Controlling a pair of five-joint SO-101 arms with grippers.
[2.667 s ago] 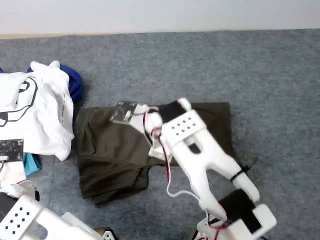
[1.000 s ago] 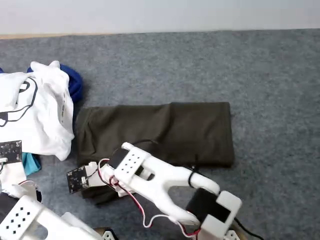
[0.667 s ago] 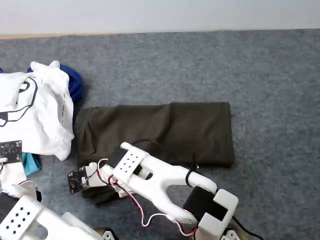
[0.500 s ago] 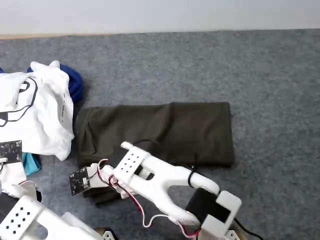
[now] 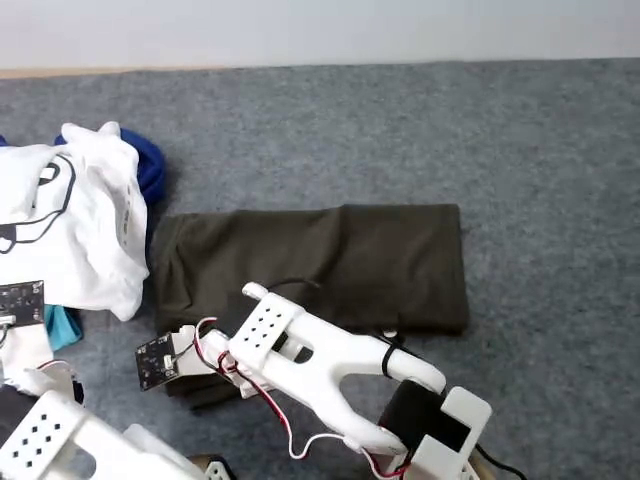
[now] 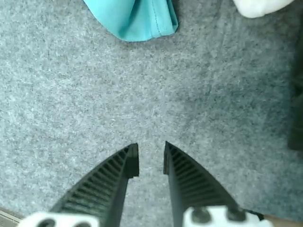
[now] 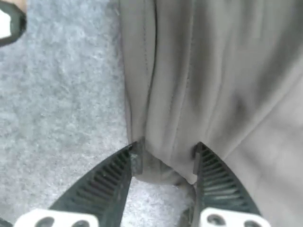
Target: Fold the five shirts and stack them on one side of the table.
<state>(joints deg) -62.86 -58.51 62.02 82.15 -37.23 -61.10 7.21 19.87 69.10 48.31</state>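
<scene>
As it lies folded, the olive shirt runs left-right.

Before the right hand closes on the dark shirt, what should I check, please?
1. Right hand sits astride the dark shirt's edge: ok.
2. Right hand is open with cloth inside it: ok.
3. All folded layers are caught: cannot tell.
4. Left hand is over bare carpet, clear of the teal shirt: ok.
5. There is free carpet beyond the dark shirt for folding: ok.
</scene>
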